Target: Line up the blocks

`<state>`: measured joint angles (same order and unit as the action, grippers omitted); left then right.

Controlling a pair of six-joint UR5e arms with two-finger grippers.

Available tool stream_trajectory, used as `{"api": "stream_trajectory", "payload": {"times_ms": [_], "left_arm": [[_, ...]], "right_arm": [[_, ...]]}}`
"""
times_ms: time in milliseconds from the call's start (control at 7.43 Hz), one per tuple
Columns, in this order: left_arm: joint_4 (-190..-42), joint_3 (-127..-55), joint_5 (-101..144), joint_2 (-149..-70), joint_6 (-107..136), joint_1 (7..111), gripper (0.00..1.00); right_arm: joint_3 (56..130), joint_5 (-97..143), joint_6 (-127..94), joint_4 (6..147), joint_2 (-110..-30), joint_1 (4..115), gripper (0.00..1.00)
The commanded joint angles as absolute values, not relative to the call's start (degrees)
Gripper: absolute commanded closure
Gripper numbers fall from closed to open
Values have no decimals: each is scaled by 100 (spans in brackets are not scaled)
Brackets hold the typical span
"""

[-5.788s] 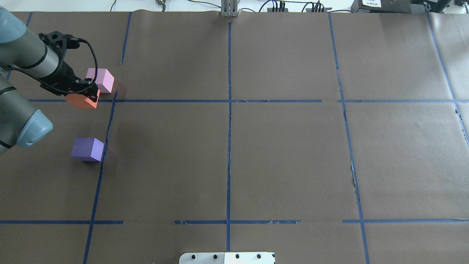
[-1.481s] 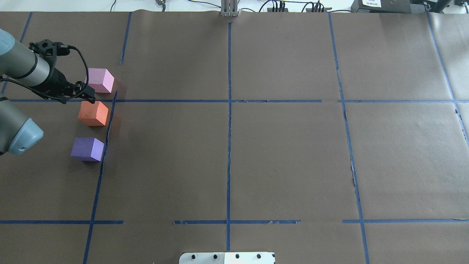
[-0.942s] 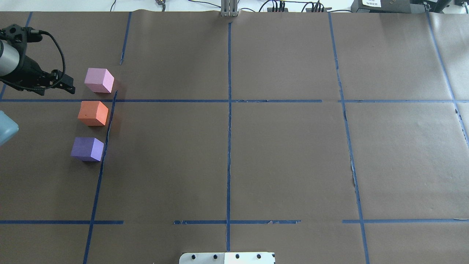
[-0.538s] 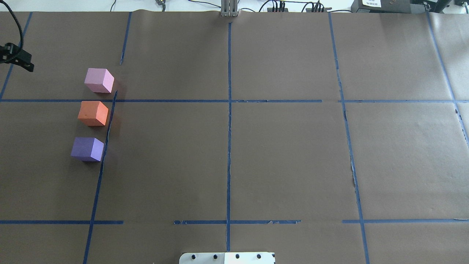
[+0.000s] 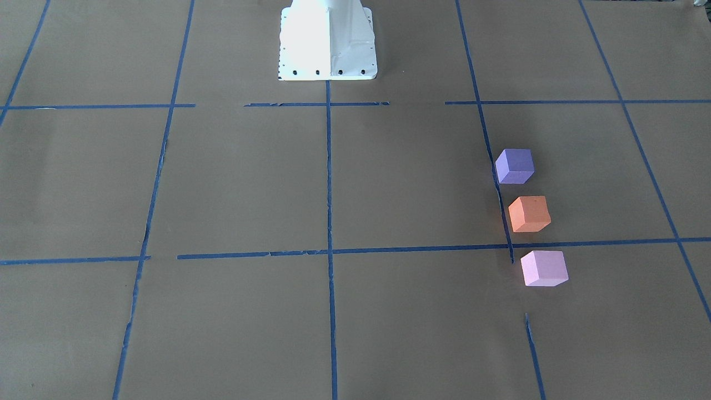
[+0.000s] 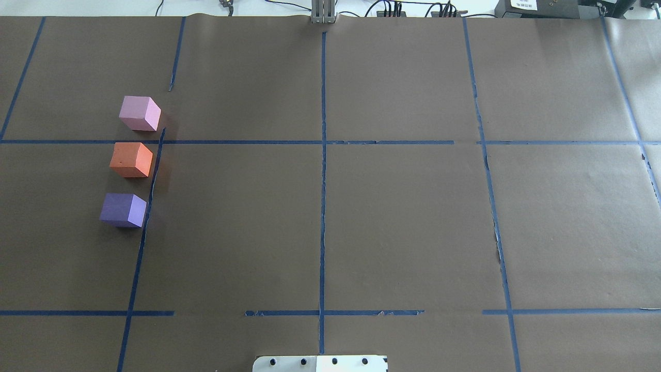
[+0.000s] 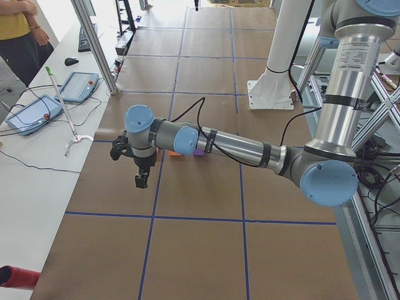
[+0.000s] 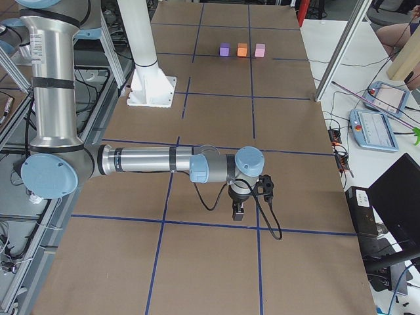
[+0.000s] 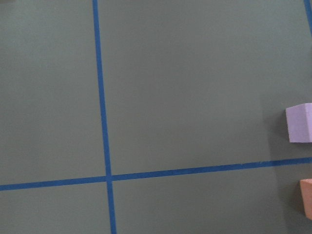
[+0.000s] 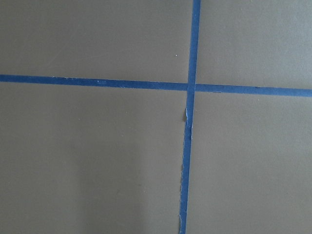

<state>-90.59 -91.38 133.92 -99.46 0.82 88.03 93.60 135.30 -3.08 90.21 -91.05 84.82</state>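
The three blocks stand in a line along a blue tape line on the table's left part in the overhead view: pale pink [image 6: 139, 113] farthest, orange [image 6: 131, 159] in the middle, violet-purple [image 6: 123, 210] nearest. They stand apart with small gaps. In the front-facing view they show as purple [image 5: 514, 165], orange [image 5: 529, 214], pink [image 5: 544, 268]. The left wrist view catches the pink block [image 9: 299, 123] and a corner of the orange block [image 9: 307, 197] at its right edge. My left gripper [image 7: 142, 178] shows only in the exterior left view, raised beside the blocks. My right gripper [image 8: 238, 211] shows in both exterior views, far from them. I cannot tell whether either is open.
Brown paper with a blue tape grid [image 6: 322, 142] covers the table. The white robot base plate [image 6: 320, 363] sits at the near middle edge. Cables and boxes [image 6: 547, 8] line the far edge. A side table with teach pendants [image 7: 37, 112] and a person [image 7: 22, 31] stands beyond the far edge.
My left gripper let go of the orange block between the pink and purple ones, then drew back to the left and out of the overhead view. The other blocks have stayed still.
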Motion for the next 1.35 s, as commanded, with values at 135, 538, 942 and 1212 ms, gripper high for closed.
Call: {"api": "stream_trajectory", "payload": {"times_ms": [135, 538, 942, 1212], "left_arm": [[-8817, -8815, 13465, -9836, -578, 9237, 1], [-8569, -8851, 13412, -9739, -615, 9264, 1], [-8587, -8833, 13465, -9598, -1055, 9264, 0], [-8578, -8816, 13474, -9589, -1029, 9325, 0]], "right_arm": [[9360, 13526, -308, 9026, -9105, 8481, 0], [9360, 13526, -308, 9026, -9105, 8481, 0], [9360, 13526, -308, 9026, -9105, 8481, 0], [9360, 13526, -308, 9018, -9105, 8481, 0]]}}
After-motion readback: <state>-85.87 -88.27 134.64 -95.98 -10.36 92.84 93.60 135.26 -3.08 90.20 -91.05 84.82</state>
